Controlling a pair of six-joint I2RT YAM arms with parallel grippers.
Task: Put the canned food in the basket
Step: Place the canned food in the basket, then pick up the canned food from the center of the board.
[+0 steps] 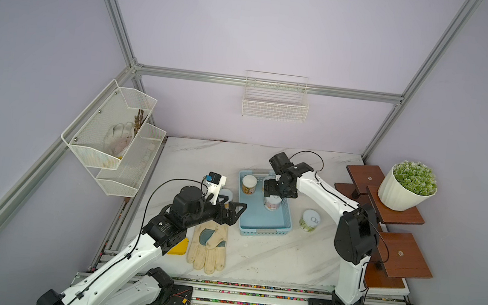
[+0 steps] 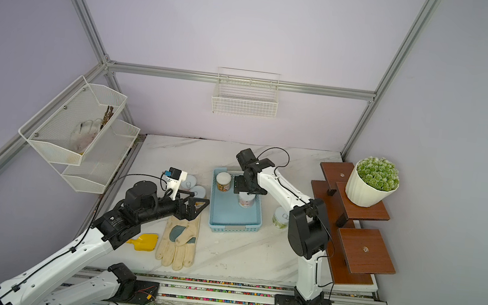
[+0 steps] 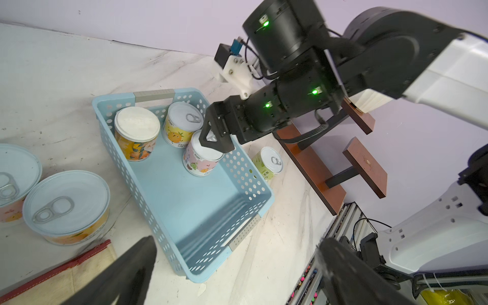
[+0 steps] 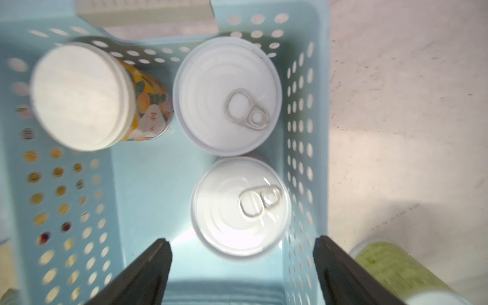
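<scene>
Nearest me, a tan leather glove (image 1: 208, 246) is lying on the marble bench (image 1: 271, 256), with a yellow plastic piece (image 1: 178, 247) half hidden beside it. I am seeing the left end effector (image 1: 232, 206) hanging empty, jaws spread wide. The orange flat tin (image 3: 66, 200) is showing whole, while the cut-off flat tin (image 3: 15, 171) is leaving the frame. The perforated blue basket (image 3: 184, 206) is holding 3 tins: the plain-lidded tin (image 3: 136, 132), the yellow tin (image 3: 182, 124) and the pink tin (image 3: 200, 161). The right end effector (image 4: 241, 239) is hovering above the pink tin, jaws parted, gripping nothing. The green tin (image 3: 266, 163) is standing just outside the basket.
</scene>
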